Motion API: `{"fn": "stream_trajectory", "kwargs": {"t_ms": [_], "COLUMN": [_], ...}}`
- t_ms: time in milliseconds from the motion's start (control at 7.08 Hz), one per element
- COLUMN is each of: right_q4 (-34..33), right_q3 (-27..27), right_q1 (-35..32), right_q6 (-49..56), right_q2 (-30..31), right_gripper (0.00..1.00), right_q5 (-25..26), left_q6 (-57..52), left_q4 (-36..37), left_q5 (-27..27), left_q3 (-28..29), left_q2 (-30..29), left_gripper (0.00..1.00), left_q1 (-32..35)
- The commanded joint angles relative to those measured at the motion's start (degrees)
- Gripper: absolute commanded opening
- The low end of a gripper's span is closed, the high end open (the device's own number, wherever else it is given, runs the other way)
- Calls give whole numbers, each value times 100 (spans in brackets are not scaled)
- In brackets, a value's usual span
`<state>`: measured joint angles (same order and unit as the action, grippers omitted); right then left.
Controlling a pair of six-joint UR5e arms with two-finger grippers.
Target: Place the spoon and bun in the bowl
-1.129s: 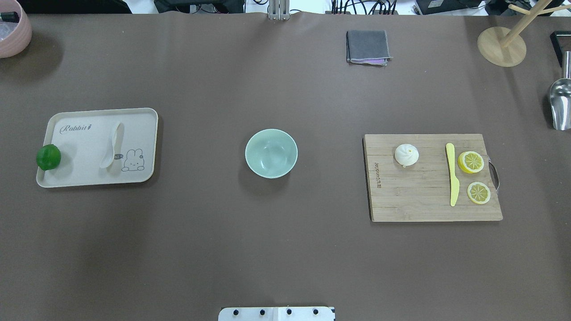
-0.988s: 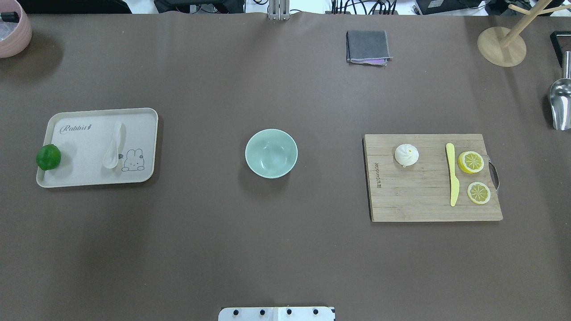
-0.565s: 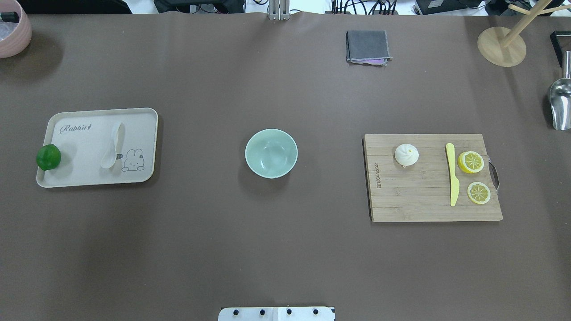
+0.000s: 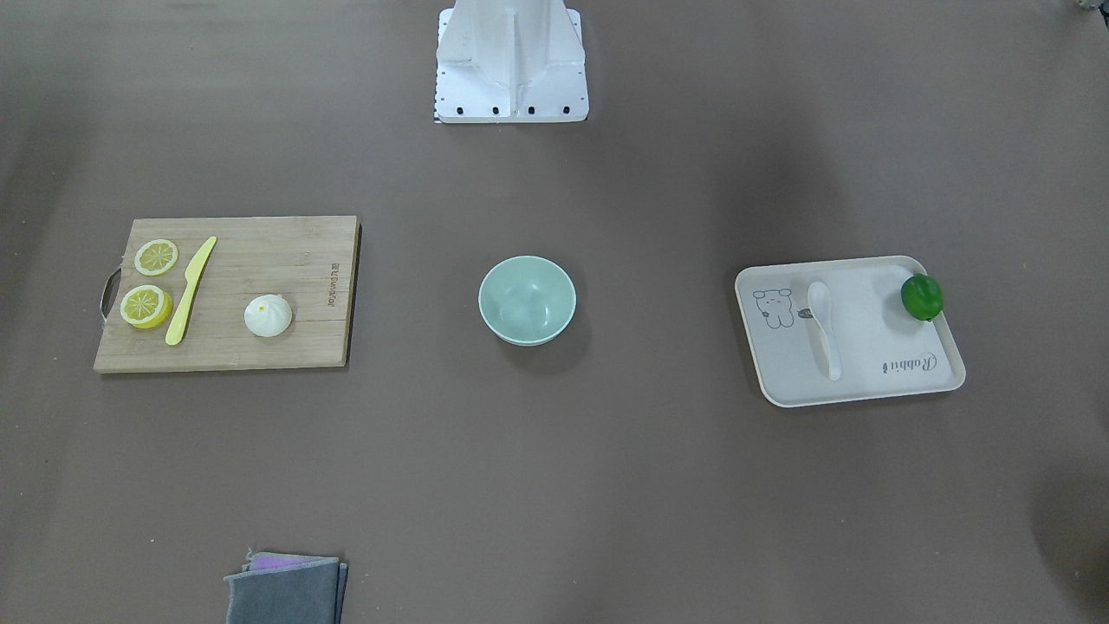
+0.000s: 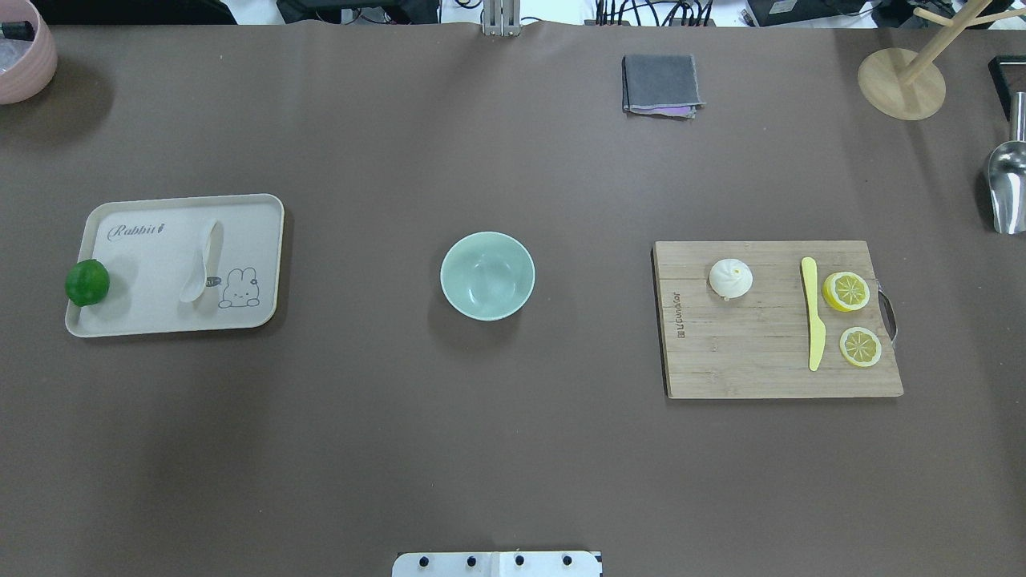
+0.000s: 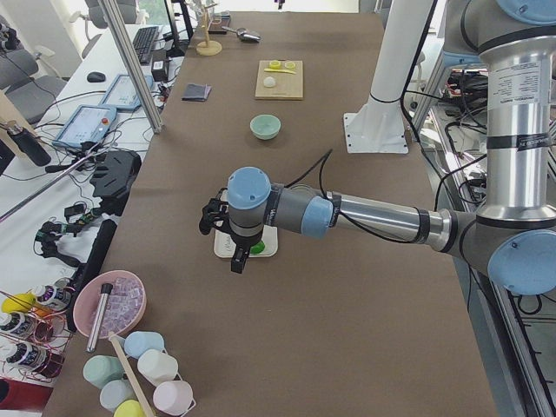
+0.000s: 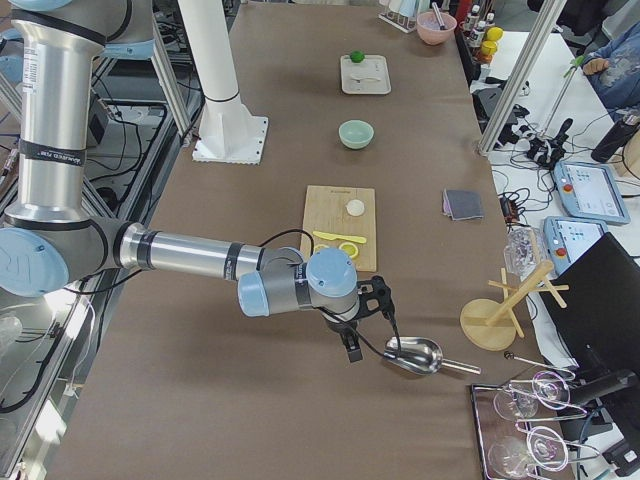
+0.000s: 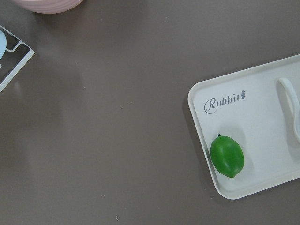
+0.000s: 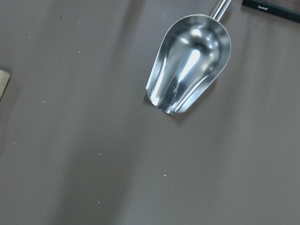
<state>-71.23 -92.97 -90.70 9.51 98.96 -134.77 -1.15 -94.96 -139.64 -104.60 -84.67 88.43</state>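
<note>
Spoon [image 5: 202, 263] lies on the beige tray [image 5: 144, 312] at centre left of the overhead view. The bun [image 5: 730, 278] sits on the wooden board [image 5: 761, 369] at centre right, with the bowl [image 5: 486, 276] mid-frame between them. The left gripper [image 6: 224, 234] hangs over the tray and the right gripper [image 7: 372, 320] over a metal scoop [image 7: 413, 352]; both are open.

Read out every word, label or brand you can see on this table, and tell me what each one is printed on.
"Rabbit", in script, on the beige tray.
Brand burned along one short edge of the wooden cutting board: too small to read with certainty.
Small dark mark on the tray, partly hidden by the spoon: unreadable.
White print on a black object at the edge of the right wrist view: too blurred to read.
</note>
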Motion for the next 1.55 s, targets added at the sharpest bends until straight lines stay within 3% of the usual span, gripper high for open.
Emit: {"fn": "stream_trajectory", "kwargs": {"t_ms": [0, 706, 847, 1129, 1412], "right_q4": [21, 39, 48, 283, 811], "right_q3": [-2, -72, -99, -624, -871], "right_q1": [26, 263, 333, 1068, 2069], "right_q6": [7, -20, -411, -2400, -4394], "right_q2": [-26, -53, -88, -289, -648], "right_gripper": [100, 100, 100, 97, 95], "right_q5": [-23, -303, -479, -376, -104], "left_q6": [-52, 18, 36, 1380, 3296], "left_q4": [-223, -269, -269, -330, -874], "left_q5": [41, -11, -28, 6, 216], "left_q3": [-26, -8, -25, -60, 18], "left_q2": [20, 20, -15, -259, -549], "left_gripper": [98, 98, 97, 97, 97], "left_q1": [7, -28, -71, -649, -1553]}}
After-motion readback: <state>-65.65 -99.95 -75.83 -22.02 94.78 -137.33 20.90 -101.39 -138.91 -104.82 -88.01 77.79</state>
